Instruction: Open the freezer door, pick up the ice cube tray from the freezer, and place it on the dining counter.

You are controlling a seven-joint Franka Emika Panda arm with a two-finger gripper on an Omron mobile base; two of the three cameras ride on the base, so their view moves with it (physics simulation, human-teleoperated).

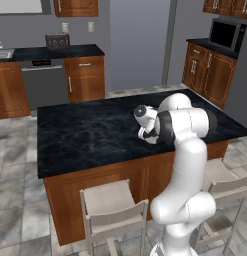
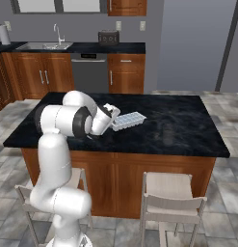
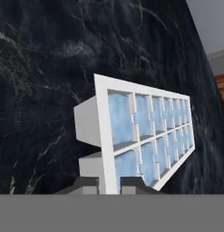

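While the white arm leans over the dining counter point(image 2: 188, 120), the last step of the job looks to be in hand: setting the ice cube tray point(image 2: 128, 120) down on the black marbled top. From the right side, the tray sits low over the island, just beyond the gripper point(image 2: 112, 121), whether resting or a shade above it I cannot tell. Seen along the hand, the two dark fingertips point(image 3: 88, 183) close on the tray's near rim. The next move likely calls for letting go and lifting clear. Pale-blue cubes point(image 3: 120, 118) fill the tray's square pockets, none spilled.
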